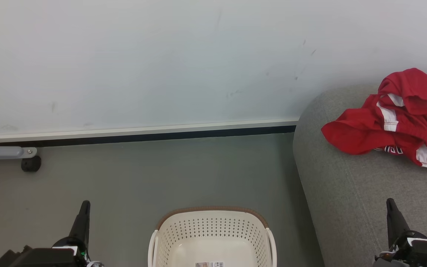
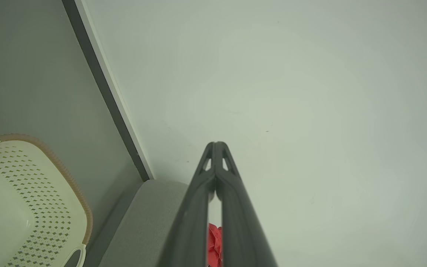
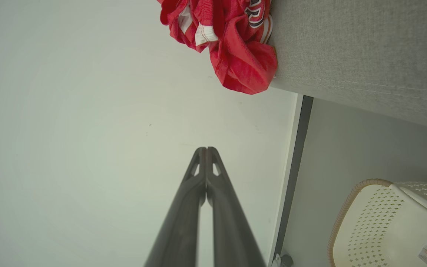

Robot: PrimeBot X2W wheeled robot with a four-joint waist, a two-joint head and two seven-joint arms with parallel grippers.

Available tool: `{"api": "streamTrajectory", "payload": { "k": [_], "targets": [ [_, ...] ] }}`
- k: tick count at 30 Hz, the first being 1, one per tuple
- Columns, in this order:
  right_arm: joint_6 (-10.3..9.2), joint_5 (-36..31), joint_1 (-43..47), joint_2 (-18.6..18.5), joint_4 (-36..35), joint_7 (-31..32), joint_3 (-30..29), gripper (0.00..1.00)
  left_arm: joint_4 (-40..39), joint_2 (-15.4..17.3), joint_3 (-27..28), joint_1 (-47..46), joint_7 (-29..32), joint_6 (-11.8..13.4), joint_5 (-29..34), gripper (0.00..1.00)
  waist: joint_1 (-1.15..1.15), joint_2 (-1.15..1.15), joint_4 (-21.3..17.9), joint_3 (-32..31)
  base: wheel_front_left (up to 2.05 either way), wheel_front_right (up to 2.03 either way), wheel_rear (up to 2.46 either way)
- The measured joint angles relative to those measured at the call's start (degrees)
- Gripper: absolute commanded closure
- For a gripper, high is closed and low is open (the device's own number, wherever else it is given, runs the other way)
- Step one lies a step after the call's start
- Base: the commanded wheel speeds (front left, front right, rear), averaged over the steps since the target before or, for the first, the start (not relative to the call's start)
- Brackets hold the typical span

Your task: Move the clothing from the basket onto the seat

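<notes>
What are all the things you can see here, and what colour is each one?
clothing: one crumpled heap, red with white bands, on the seat
basket: one, cream-white with brown rim, on the floor beside the seat, no clothes showing inside
label: one, white with barcode, on the basket's bottom
seat: one, light grey, right side
wheeled leg: one, grey with black wheel, far left by the wall
wall: one, pale, behind everything
floor: one, grey, under the basket
left tool: one, dark, shut, empty, lower left
right tool: one, dark, shut, empty, lower right over the seat
</notes>
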Motion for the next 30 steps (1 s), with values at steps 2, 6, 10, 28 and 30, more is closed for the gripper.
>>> {"api": "streamTrajectory", "payload": {
  "k": [2,6,10,28,30],
  "targets": [
    [0.00,0.00,0.00,0.00,0.00,0.00,0.00,1.00,0.00,0.00,0.00,0.00,0.00,0.00,0.00,1.00,0.00,0.00,0.00,0.00,0.00,0.00,0.00],
    [0.00,0.00,0.00,0.00,0.00,0.00,0.00,1.00,0.00,0.00,0.00,0.00,0.00,0.00,0.00,1.00,0.00,0.00,0.00,0.00,0.00,0.00,0.00],
    [0.00,0.00,0.00,0.00,0.00,0.00,0.00,1.00,0.00,0.00,0.00,0.00,0.00,0.00,0.00,1.00,0.00,0.00,0.00,0.00,0.00,0.00,0.00],
    [0.00,0.00,0.00,0.00,0.01,0.00,0.00,1.00,0.01,0.00,0.00,0.00,0.00,0.00,0.00,1.00,0.00,0.00,0.00,0.00,0.00,0.00,0.00],
    [0.01,0.00,0.00,0.00,0.01,0.00,0.00,1.00,0.01,0.00,0.00,0.00,0.00,0.00,0.00,1.00,0.00,0.00,0.00,0.00,0.00,0.00,0.00]
  ]
}}
